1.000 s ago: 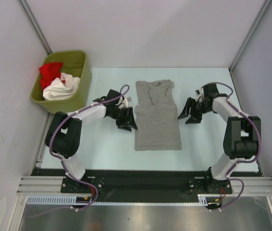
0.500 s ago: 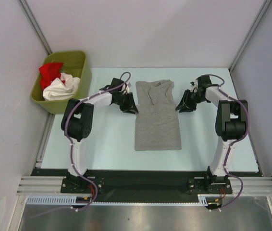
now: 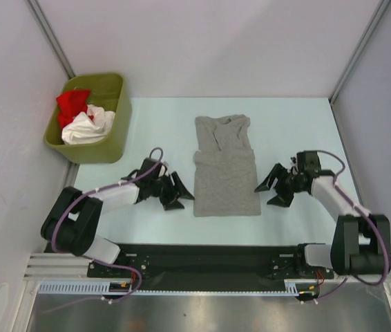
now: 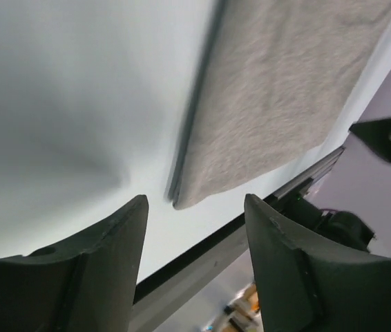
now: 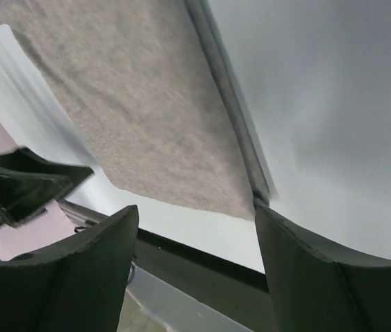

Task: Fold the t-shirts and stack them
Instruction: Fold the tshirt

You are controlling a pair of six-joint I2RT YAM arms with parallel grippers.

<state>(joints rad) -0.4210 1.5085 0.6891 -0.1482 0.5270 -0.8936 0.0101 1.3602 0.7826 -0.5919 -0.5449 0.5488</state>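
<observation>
Lying flat in the middle of the desk [image 3: 161,124], the grey t-shirt [image 3: 226,176] is folded into a long narrow rectangle, its collar at the far end and its hem toward the arm bases. The left gripper [image 3: 183,198] sits low just beside the shirt's left edge near the hem, fingers spread wide and pinching nothing. The right gripper [image 3: 264,196] mirrors it just off the right edge, also spread and holding nothing. In the left wrist view, which is blurred, the left gripper [image 4: 195,200] frames the near corner of the grey t-shirt [image 4: 271,90] between its 2 dark fingers, with a layered folded edge running away from it. The right wrist view shows the same at the other corner: the right gripper [image 5: 195,211] is splayed around the corner of the grey cloth [image 5: 133,104]. At the far left corner stands an olive-green bin [image 3: 118,114] holding a crumpled red t-shirt [image 3: 72,104] and a crumpled white t-shirt [image 3: 85,128], well apart from the grey one.
</observation>
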